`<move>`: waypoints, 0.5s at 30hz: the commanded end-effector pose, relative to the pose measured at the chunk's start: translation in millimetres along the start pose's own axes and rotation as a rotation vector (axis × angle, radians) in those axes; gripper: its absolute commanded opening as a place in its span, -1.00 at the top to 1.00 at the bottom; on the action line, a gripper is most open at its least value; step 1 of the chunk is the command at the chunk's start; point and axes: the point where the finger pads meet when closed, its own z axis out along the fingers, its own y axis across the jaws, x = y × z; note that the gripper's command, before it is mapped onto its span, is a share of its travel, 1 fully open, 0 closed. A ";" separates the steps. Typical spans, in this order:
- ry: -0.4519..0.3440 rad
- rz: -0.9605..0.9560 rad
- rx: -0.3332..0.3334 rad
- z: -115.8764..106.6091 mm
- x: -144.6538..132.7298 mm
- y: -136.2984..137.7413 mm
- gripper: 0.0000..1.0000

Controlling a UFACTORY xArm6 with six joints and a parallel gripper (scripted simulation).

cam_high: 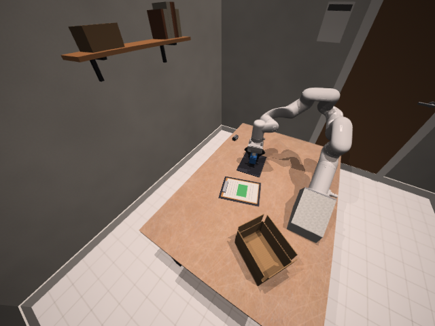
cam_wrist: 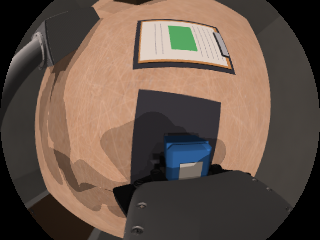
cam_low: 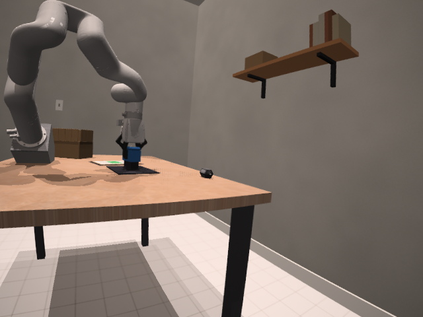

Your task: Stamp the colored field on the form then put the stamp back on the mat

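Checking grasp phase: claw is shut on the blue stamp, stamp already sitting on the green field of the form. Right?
Not quite. The claw is shut on the blue stamp, but the stamp stands on the dark mat, not the green field. The exterior view shows it.

a plain office-like room. grey walls (cam_low: pixel 307 170) meet in a corner above a pale tiled floor (cam_high: pixel 105 280) with a grey skirting. a dark brown door (cam_high: pixel 393 70) with a handle stands behind the wooden table (cam_high: pixel 196 224), which has black legs. a wall shelf (cam_low: pixel 297 59) on black brackets carries books (cam_low: pixel 329 27) and a brown box (cam_low: pixel 259 58). a light switch (cam_low: pixel 59 104) sits on the far wall. on the table lie a clipboard with a form (cam_high: pixel 240 190) and an open carton (cam_high: pixel 265 247).
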 end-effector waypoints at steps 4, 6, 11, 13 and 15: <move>0.000 0.001 -0.003 -5.8 -0.4 0.8 0.39; 0.000 0.001 -0.003 -13.6 -0.4 0.8 0.39; 0.000 0.001 -0.003 -36.0 -0.4 0.7 0.39; 0.000 0.001 -0.003 -40.2 -0.4 0.7 0.39; 0.000 0.001 -0.003 -41.0 -0.4 0.7 0.39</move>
